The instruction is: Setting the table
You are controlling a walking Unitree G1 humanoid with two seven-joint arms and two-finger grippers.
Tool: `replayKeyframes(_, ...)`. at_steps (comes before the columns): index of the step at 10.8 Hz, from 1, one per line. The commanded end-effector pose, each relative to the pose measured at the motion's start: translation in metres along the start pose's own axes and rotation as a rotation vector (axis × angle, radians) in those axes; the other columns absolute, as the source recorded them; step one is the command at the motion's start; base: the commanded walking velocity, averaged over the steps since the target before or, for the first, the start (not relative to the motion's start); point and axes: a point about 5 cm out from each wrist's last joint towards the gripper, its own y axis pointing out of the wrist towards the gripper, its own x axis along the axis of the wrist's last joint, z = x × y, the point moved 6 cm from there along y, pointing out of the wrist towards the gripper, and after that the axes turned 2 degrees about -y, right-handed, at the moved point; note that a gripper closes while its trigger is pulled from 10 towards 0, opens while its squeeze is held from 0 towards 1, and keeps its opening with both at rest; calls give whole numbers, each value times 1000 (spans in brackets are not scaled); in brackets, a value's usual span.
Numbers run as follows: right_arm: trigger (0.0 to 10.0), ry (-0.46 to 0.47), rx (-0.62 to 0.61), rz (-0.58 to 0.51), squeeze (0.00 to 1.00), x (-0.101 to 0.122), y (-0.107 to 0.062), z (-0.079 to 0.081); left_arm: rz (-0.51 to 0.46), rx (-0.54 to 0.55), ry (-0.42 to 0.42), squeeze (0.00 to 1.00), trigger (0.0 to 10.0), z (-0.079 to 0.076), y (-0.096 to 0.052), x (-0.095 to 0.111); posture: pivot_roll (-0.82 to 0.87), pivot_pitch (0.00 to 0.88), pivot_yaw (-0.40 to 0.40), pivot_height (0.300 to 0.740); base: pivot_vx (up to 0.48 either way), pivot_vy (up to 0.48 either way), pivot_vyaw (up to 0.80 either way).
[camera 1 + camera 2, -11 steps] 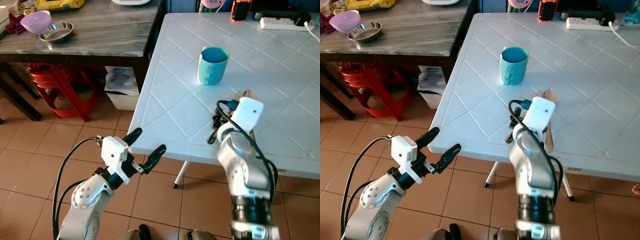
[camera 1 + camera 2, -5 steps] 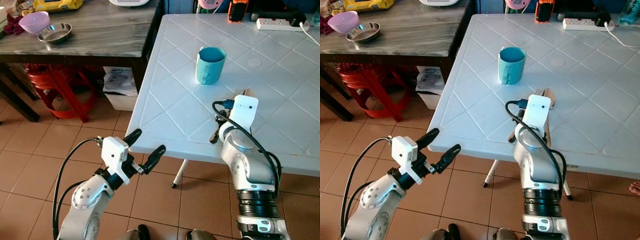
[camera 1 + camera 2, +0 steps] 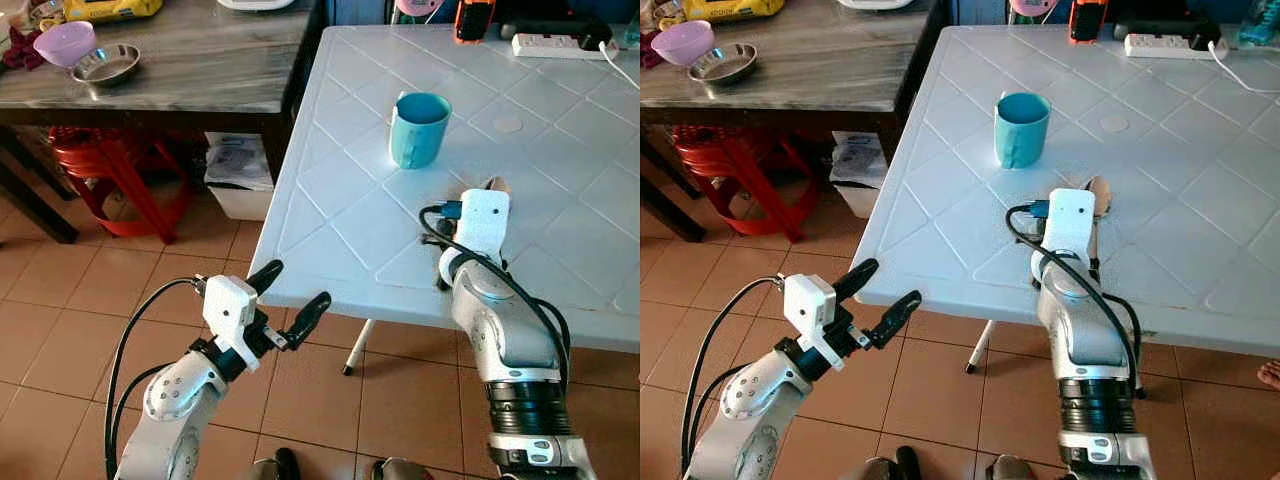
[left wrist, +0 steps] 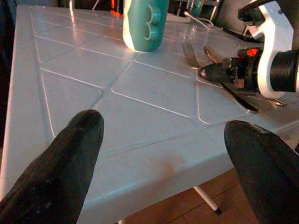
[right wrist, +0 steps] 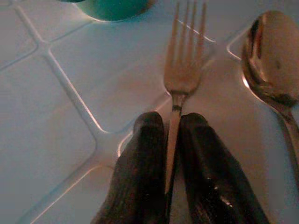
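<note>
- Right, your right gripper [image 5: 170, 154] is down on the white bench [image 3: 340, 215], its two black fingers [image 5: 140, 158] pinched narrow around the handle of the fork [image 5: 183, 70].
- The fork lies flat on the bench, tines pointing to 12 o'clock from the gripper, toward the teal mug [image 3: 418, 128].
- The spoon [image 5: 271, 60] lies just beside the fork at its 3 o'clock, bowl up, not touching it; in the right eye view its bowl peeks out past the right wrist housing.
- The teal mug stands upright at 12 o'clock of the cutlery, near it but apart, handle turned to the bench's near-left edge.
- Your left gripper [image 3: 290, 295] hangs off the bench's near-left corner, over the tiled floor [image 3: 80, 300], fingers spread wide and holding nothing.
- From the left wrist you look across the bench top at the mug and, to its right, the right gripper on the cutlery.
- At the far edge of the white bench, around 1 o'clock, lies a white power strip [image 3: 555, 44] with an orange-and-black item [image 3: 473, 20] beside it.
- At 10 o'clock stands a dark wooden bench [image 3: 180, 70] carrying a purple bowl [image 3: 56, 42] and a steel bowl [image 3: 105, 64] side by side.
- Under it sits a red stool [image 3: 120, 165].
</note>
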Motion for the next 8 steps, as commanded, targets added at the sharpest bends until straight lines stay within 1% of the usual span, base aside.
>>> replayKeyframes(1,0,-11,72,92,0,-27,-2,18,18,-1,14,0,10000,0,-2,-2,-93,222,101,740,0,0,0)
replayKeyframes(3,0,-27,115,80,0,-28,-4,26,16,0,17,0,10000,1,-1,-1,-93,222,100,740,0,0,0)
replayKeyframes(5,0,-36,105,78,0,-29,-4,23,8,-7,25,0,10000,0,0,0,-95,220,99,740,0,0,0)
replayKeyframes(6,0,-30,104,80,0,-31,-4,23,6,-10,27,0,10000,0,0,1,-97,218,99,740,0,0,0)
replayKeyframes(7,0,-12,100,59,0,-27,-5,23,2,-13,28,0,10000,-1,2,2,-99,213,97,740,0,0,0)
replayKeyframes(8,0,26,93,24,0,-18,-7,24,-5,-15,30,0,10000,-1,2,3,-99,211,95,740,0,0,0)
